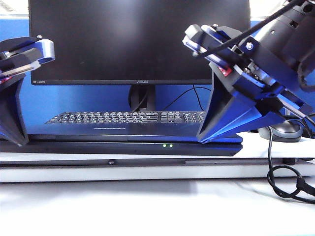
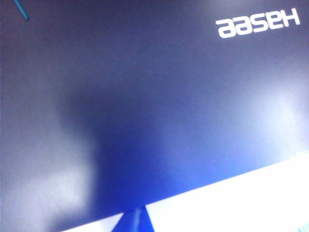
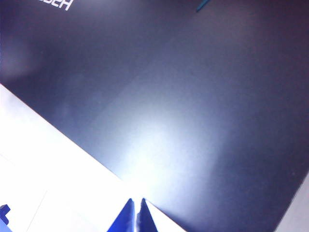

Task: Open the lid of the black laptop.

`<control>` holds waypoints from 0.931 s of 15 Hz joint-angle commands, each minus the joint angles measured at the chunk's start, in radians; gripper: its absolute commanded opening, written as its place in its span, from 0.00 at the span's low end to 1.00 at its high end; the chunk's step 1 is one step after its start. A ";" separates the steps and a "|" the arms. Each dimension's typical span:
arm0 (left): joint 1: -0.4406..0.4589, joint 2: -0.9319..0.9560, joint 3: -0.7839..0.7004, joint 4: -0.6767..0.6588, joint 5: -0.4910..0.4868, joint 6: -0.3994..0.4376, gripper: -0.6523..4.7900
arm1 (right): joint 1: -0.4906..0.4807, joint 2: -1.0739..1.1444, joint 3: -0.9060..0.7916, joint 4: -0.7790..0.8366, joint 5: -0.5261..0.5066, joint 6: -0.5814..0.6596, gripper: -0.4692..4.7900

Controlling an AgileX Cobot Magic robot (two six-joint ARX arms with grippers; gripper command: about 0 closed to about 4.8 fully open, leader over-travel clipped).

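The black laptop (image 1: 133,146) lies closed and flat at the front of the table (image 1: 147,206), its lid (image 1: 128,138) down, two green LEDs (image 1: 167,145) lit on the front edge, before a separate keyboard (image 1: 125,118) and an ASUS monitor (image 1: 140,42). The left gripper (image 1: 22,140) is at the lid's left front corner, the right gripper (image 1: 203,139) toward its right front; each wrist view shows blue fingertips (image 3: 136,217) pressed together, holding nothing. A good lift likely means hooking a tip under the lid's front lip and raising evenly, since the panel is wide and thin. Its outer face is matte, dark navy, smooth, with white Hasee lettering (image 2: 258,24) offering little grip.
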 commanded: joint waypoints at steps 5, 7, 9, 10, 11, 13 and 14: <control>0.000 0.000 0.002 0.054 -0.013 0.003 0.11 | -0.002 -0.003 0.008 0.044 -0.006 -0.006 0.13; 0.000 0.000 0.002 0.054 -0.013 0.003 0.11 | 0.000 -0.003 0.008 0.044 -0.041 -0.006 0.13; 0.000 0.000 0.002 0.054 -0.013 0.004 0.11 | 0.000 -0.003 0.008 0.043 -0.094 -0.006 0.13; 0.000 0.000 0.002 0.054 -0.013 0.003 0.11 | 0.001 -0.003 0.008 0.037 -0.094 -0.006 0.13; 0.000 0.000 0.002 0.054 -0.013 0.004 0.11 | 0.004 -0.003 0.008 0.022 -0.086 -0.010 0.09; 0.000 0.000 0.002 0.055 -0.013 0.004 0.11 | 0.004 -0.003 0.008 0.020 -0.070 -0.011 0.09; 0.000 0.000 0.002 0.055 -0.013 0.003 0.11 | 0.004 -0.003 0.008 0.019 -0.059 -0.011 0.09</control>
